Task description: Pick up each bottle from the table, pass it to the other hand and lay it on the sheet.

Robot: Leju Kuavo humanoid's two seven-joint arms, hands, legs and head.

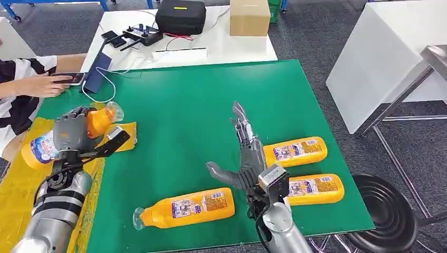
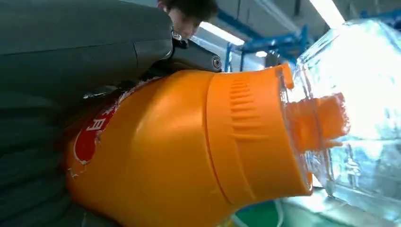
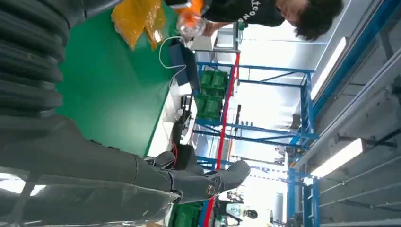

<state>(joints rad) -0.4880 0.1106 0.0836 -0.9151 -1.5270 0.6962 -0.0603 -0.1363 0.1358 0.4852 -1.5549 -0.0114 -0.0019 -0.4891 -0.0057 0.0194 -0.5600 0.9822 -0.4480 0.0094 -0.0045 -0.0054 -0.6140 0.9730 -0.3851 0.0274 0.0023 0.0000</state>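
My left hand (image 1: pixel 69 132) grips an orange bottle (image 1: pixel 97 122) with a clear cap, holding it over the yellow sheet (image 1: pixel 16 184) at the table's left edge. The left wrist view shows the same bottle (image 2: pixel 189 151) close up against my left hand (image 2: pixel 71 71). My right hand (image 1: pixel 246 153) is open, fingers stretched flat above the green table (image 1: pixel 179 105), holding nothing. Three more orange bottles lie on their sides: one near the front (image 1: pixel 187 206), two to the right of my right hand, one farther (image 1: pixel 295 151) and one nearer (image 1: pixel 313 188).
A person's hand (image 1: pixel 45 84) rests on a phone at the far left table edge. A white table (image 1: pixel 211 42) behind holds a black case (image 1: pixel 181 17), a cardboard box (image 1: pixel 249 17) and cables. A black stool (image 1: pixel 392 216) stands at the right.
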